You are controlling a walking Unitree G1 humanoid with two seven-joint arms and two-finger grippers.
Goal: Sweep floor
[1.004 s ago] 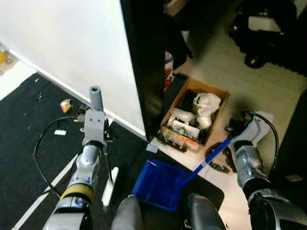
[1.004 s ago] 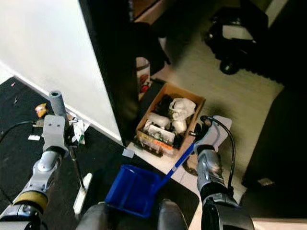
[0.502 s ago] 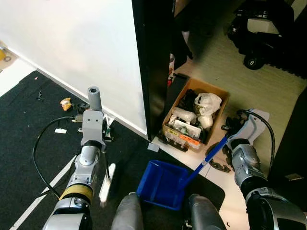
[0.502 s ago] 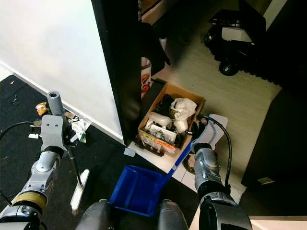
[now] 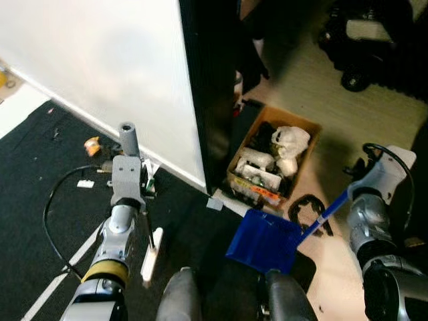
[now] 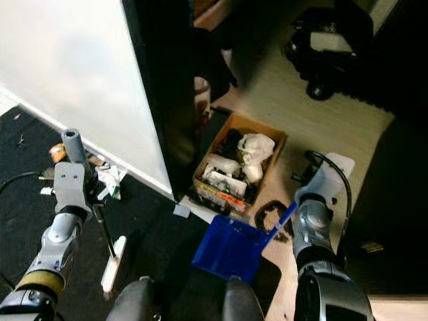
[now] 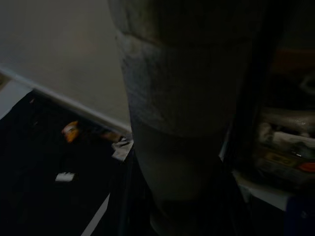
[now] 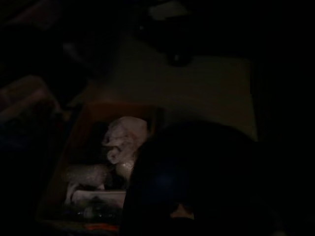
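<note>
The left gripper (image 5: pixel 127 189) holds a broom by its thin dark handle (image 5: pixel 151 235), which runs down to a white broom head (image 5: pixel 150 263) resting on the black mat (image 5: pixel 40 174); whether its fingers are clamped tight cannot be told, since the grey wrist block covers them. The right gripper (image 5: pixel 361 197) holds the blue handle (image 5: pixel 326 215) of a blue dustpan (image 5: pixel 264 240), and its fingers too are hidden behind the wrist, so their state cannot be told. The dustpan sits at the edge of the mat where it meets the pale floor (image 5: pixel 321 100), just in front of an open cardboard box (image 5: pixel 273 162) stuffed with white bags and odds and ends (the box stands against a tall black panel (image 5: pixel 210 87)). Beside the dustpan lies a coil of black cable (image 5: pixel 306 204). On the mat near the white wall (image 5: pixel 100 60) are scattered bits: an orange scrap (image 5: pixel 90 144), a small white piece (image 5: pixel 83 183) and crumpled paper (image 5: pixel 148 182) by the baseboard. A white scrap (image 5: pixel 213 203) lies at the foot of the black panel.
</note>
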